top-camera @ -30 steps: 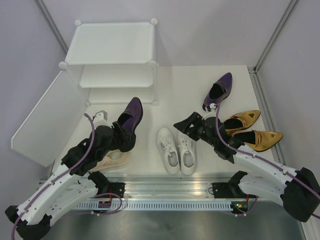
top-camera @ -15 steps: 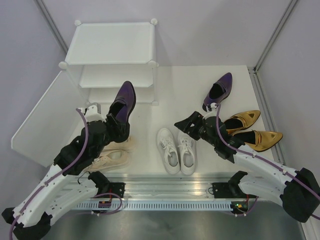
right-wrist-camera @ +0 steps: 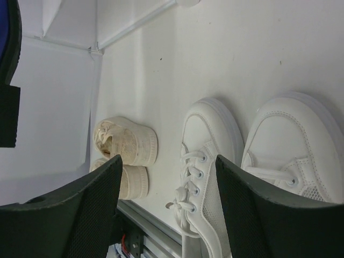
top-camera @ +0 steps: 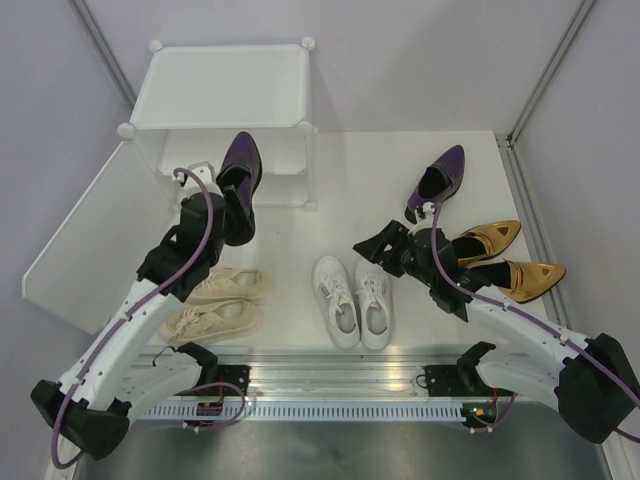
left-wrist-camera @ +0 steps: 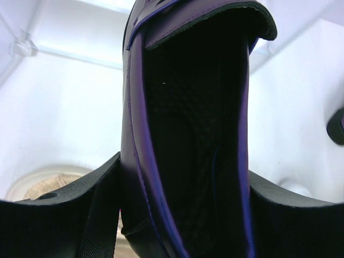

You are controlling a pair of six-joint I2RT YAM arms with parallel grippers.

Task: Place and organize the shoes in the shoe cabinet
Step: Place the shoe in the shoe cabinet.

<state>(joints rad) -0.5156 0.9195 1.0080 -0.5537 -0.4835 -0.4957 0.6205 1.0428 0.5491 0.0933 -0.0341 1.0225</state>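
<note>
Seen from above, the left arm reaches toward the shoe cabinet [top-camera: 220, 88] with a purple loafer [top-camera: 240, 168] clamped at its heel end. The toe points away from the arm bases and overlaps the cabinet's open front, just below the top panel. This view does not settle whether the toe is already inside a compartment. The left wrist camera shows the grip itself: the left fingers [left-wrist-camera: 64, 207] press against both sides of the loafer, whose dark opening fills the middle of the picture. Pale, blurred cabinet panels lie behind it.

The cabinet's door panel [top-camera: 85, 245] stands swung open to the left. The second purple loafer [top-camera: 440, 180] lies on the worktop [top-camera: 370, 165] well to the right. It is close to the gold heels [top-camera: 500, 258], which lie side by side with their points to the right. The white sneakers [top-camera: 352, 300] sit as a pair near the middle of the near edge. The beige sneakers [top-camera: 215, 302] lie together beside the left arm.

The right fingers [right-wrist-camera: 64, 215] are spread apart and grip nothing — the right wrist view shows the laced front of one white sneaker in the gap between them. The other white sneaker is at the right of that view, and the beige pair lies farther off. From overhead, that arm hangs between the white sneakers and the gold heels.
</note>
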